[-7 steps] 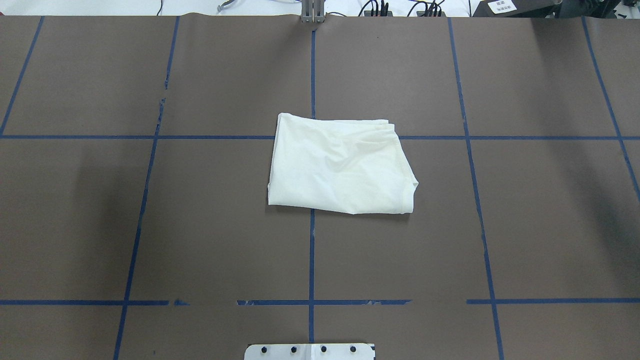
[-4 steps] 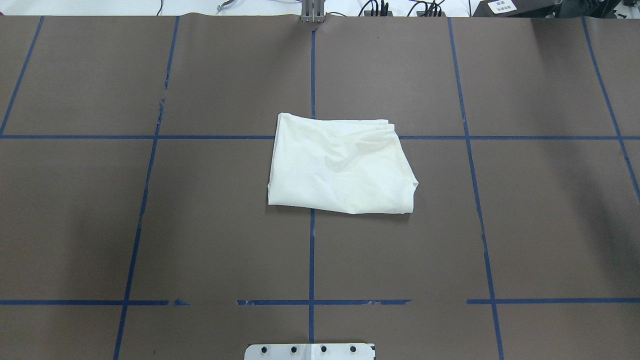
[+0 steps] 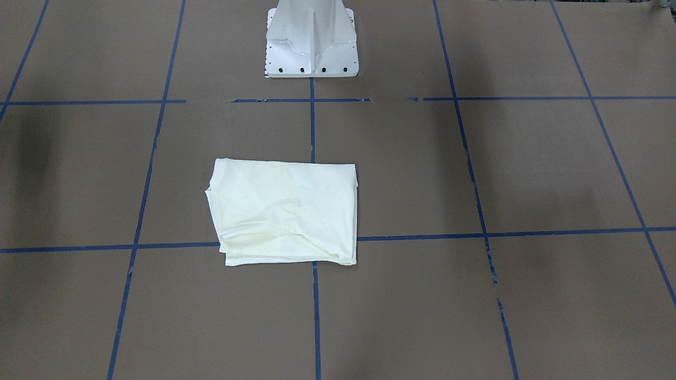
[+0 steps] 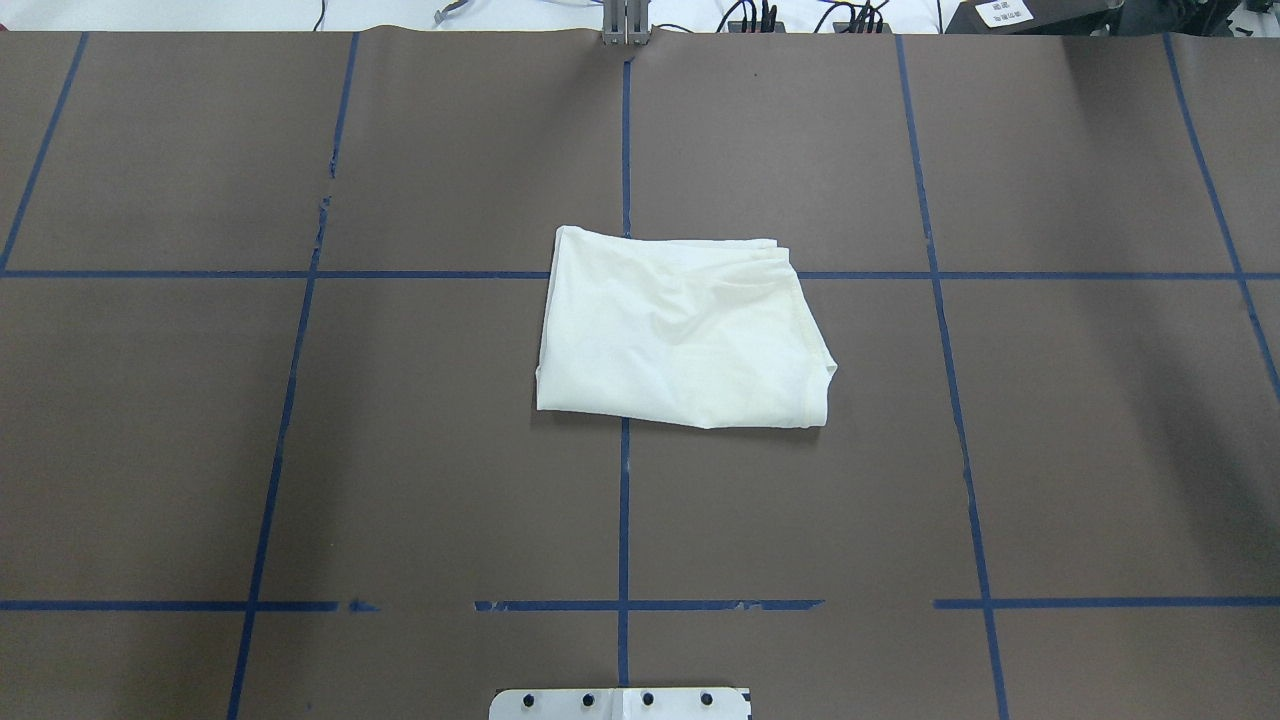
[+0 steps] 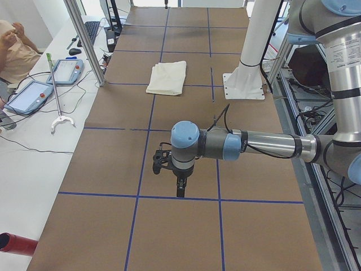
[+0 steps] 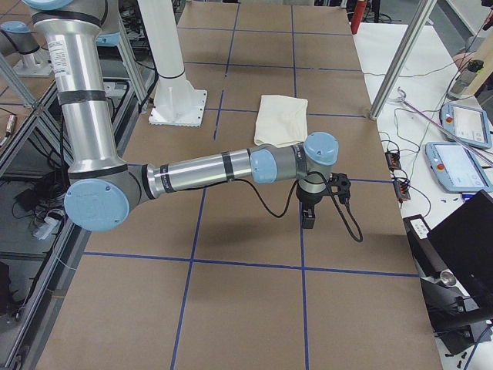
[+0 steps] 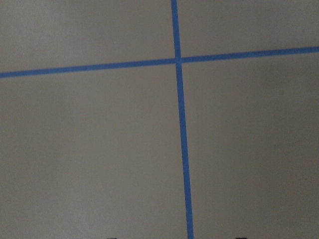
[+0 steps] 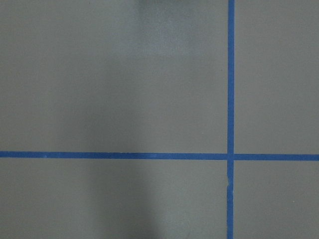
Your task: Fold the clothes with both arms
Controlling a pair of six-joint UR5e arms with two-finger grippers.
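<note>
The cream-white shirt [image 4: 680, 330] lies folded into a compact rectangle at the middle of the table, plain side up, its print hidden. It also shows in the front view [image 3: 285, 211] and both side views [image 5: 167, 77] [image 6: 281, 119]. No gripper touches it. My left gripper [image 5: 179, 189] hangs pointing down over bare table far to the shirt's left. My right gripper [image 6: 308, 220] hangs pointing down over bare table far to its right. The left one is open; I cannot tell whether the right one is open or shut. Both wrist views show only brown table and blue tape lines.
The white pedestal base [image 3: 311, 39] stands at the robot's edge of the table. Blue tape lines [image 4: 623, 520] grid the brown table. A side bench with tablets [image 5: 34, 93] [image 6: 454, 146] and metal posts [image 5: 84, 39] runs along the far edge.
The shirt has not moved. The soft shadows at the table's left and right sides have faded slightly.
</note>
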